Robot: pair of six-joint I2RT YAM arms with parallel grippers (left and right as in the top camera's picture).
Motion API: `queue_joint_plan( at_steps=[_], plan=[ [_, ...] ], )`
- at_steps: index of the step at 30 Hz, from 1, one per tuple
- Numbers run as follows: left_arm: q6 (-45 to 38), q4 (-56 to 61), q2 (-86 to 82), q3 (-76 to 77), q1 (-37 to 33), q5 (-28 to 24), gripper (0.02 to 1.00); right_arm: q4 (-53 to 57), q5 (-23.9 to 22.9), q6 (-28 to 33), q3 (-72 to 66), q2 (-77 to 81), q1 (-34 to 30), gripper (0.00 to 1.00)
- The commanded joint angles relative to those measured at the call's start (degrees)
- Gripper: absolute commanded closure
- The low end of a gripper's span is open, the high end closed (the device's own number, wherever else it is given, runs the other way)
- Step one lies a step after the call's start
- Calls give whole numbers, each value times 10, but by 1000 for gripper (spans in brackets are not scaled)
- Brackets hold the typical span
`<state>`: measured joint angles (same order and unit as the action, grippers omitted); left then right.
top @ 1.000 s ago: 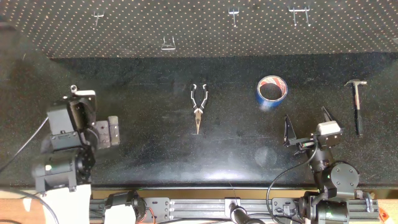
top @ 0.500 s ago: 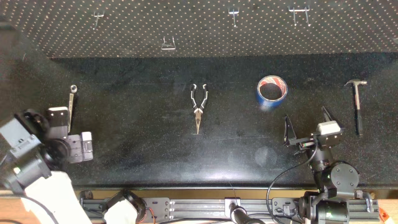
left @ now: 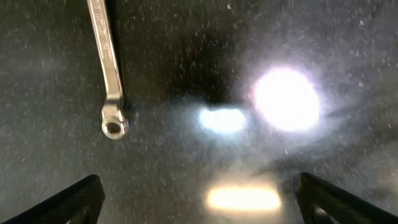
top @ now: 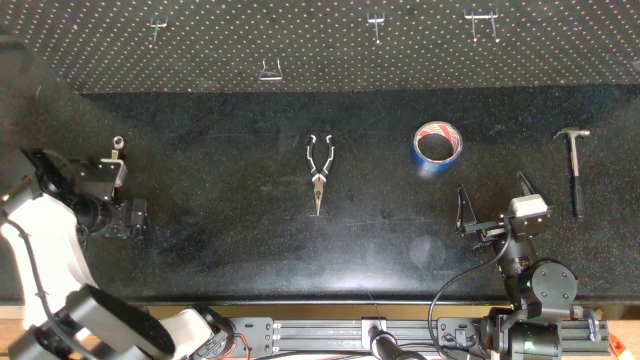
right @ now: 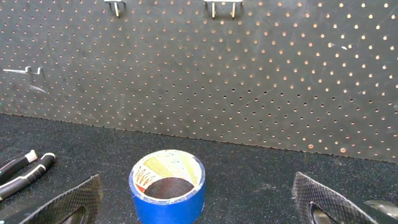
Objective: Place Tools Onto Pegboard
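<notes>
A silver wrench lies on the black table, its ring end showing beside my left arm. My left gripper hangs over it, pointing down, and is open with nothing between the fingers. Pliers with white-tipped handles lie at the table's middle. A blue tape roll stands right of them, and a hammer lies at the far right. My right gripper rests low near the front edge, open, facing the tape roll from a distance.
The pegboard runs along the back edge with metal hooks on it. The pegboard and its hooks rise behind the tape. The pliers' handles lie off to one side.
My left arm has swung out toward the table's left edge and its gripper now sits over the wrench. The right arm and the tools have not moved.
</notes>
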<state>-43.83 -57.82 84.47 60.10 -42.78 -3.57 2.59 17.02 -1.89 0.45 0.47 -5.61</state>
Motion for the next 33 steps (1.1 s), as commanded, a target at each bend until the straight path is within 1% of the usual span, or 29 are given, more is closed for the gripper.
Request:
queue_joint_plan(
  at_steps=[1, 7, 9, 14, 20, 25, 33],
  plan=[
    [24, 24, 52, 53, -35, -50, 25, 2, 0, -9, -2, -4, 3, 5],
    [99, 22, 139, 151, -37, -49, 23, 2, 0, -9, -2, -4, 3, 7],
    [109, 24, 167, 178, -35, -48, 23, 2, 0, -9, -2, -4, 3, 5],
    [109, 26, 224, 213, -4, -14, 25, 2, 0, -9, -2, -4, 3, 5],
    [108, 22, 275, 251, 26, -11, 23, 2, 0, -9, -2, -4, 3, 5],
    [103, -3, 313, 296, 31, -5, 18, 2, 0, -9, -2, -4, 3, 5],
    [54, -24, 345, 320, 31, 6, 20, 2, 0, -9, -2, -4, 3, 5]
  ],
)
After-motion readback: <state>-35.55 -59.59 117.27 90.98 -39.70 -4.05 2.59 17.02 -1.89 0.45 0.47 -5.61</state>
